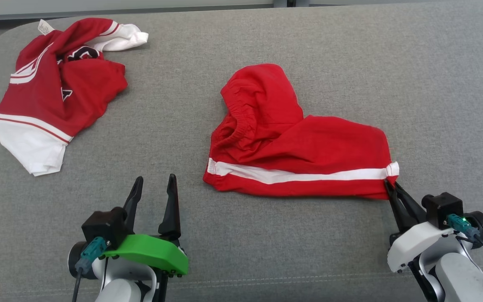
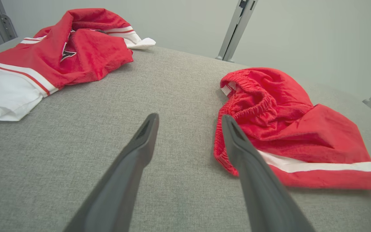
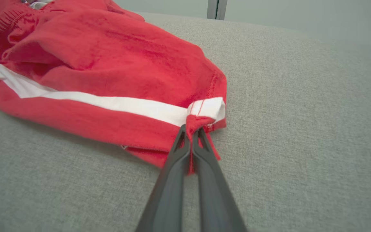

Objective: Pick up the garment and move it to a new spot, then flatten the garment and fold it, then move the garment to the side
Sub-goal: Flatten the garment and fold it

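Right wrist view: my right claw (image 3: 192,130) is pressed together on the hem corner of the shorts (image 3: 124,64). A little bunch of red cloth is pinched between the two dark fingers, just under the end of the white stripe (image 3: 108,103).

The shorts lie on the middle of the pad, a bit to my right. They are soft red cloth with a faint nap. The stripe runs flat along their near side, and the elastic waistband (image 1: 241,121) puckers in tight gathers at the left end. Behind it the cloth humps into a rounded lobe on the far side.

My left claw (image 1: 154,179) is spread wide with nothing in it. It sits near the shorts' left end without touching them.

Well apart, at the far left corner, lies a crumpled jersey (image 1: 57,92). It is red with white panels, thin stripes, a dark emblem and a small label.

The pad (image 1: 266,251) is coarse grey weave, rounded at that corner, with a stitched seam along the near edge. Beyond it stands a plain pale wall (image 2: 301,32) with a slanting grey metal post (image 2: 233,29).
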{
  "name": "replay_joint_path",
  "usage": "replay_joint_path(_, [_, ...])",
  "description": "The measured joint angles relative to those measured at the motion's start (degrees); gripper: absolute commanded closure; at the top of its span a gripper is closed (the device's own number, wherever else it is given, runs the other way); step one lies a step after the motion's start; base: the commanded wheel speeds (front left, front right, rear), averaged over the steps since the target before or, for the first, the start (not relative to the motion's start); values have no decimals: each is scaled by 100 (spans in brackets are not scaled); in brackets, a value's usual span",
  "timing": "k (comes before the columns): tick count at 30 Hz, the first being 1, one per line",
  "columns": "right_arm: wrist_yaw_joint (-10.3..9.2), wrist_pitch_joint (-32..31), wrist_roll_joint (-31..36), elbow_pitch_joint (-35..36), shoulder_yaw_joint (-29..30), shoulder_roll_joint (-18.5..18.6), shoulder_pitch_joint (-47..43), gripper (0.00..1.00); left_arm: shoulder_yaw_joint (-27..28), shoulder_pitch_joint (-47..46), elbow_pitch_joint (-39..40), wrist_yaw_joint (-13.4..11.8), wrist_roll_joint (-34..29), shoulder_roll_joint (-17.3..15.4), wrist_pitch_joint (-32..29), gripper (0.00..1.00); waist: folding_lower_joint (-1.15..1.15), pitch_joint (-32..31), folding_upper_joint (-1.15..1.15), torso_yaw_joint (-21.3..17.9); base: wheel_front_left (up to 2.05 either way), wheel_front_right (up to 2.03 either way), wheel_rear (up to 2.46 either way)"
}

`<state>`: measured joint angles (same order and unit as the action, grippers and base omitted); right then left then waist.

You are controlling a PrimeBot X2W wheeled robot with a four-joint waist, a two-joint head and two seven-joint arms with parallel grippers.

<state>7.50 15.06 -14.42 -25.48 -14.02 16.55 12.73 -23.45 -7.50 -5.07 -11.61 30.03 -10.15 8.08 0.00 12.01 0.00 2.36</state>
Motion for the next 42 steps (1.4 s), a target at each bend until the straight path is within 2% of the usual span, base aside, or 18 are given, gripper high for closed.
replay_joint_path(2, [0,0,-2,-13,57,-59,-61,72,2,-4,-1,-3,0,-12,0,0,0,17,0,-42,0,0,0])
replay_joint_path(3, [0,1,-3,-25,89,-102,-92,59,3,-4,-2,-5,1,-18,0,0,0,23,0,-65,0,0,0])
replay_joint_path(4, [0,0,-4,-35,123,-143,-116,57,0,-4,-8,-5,1,-24,-1,0,0,26,0,-89,0,0,0])
replay_joint_path(5, [0,0,-4,-42,167,-176,-151,41,0,-4,-9,-8,2,-29,-1,0,0,27,0,-114,0,0,0])
replay_joint_path(6, [0,1,-7,-57,210,-210,-187,18,0,-3,-12,-8,9,-33,-1,0,0,26,0,-140,0,0,0])
replay_joint_path(7, [0,1,-11,-87,247,-247,-215,0,-3,-3,-13,-8,21,-36,-1,0,0,24,0,-165,0,0,0])
replay_joint_path(20, [0,1,-236,-499,541,-426,-369,0,29,192,-98,-25,152,-129,-1,0,0,-218,0,-453,0,0,0])
replay_joint_path(25, [0,1,-287,-350,630,-420,-428,0,88,359,-81,-43,261,-156,12,0,0,-419,0,-539,0,0,0])
replay_joint_path(32, [0,-18,-108,-199,740,-417,-428,0,185,572,-59,67,460,-302,15,0,0,-772,0,-624,0,0,0])
replay_joint_path(42, [0,-633,197,659,812,-542,-503,0,510,933,-143,110,575,-578,319,0,0,-1221,0,-618,0,0,0])
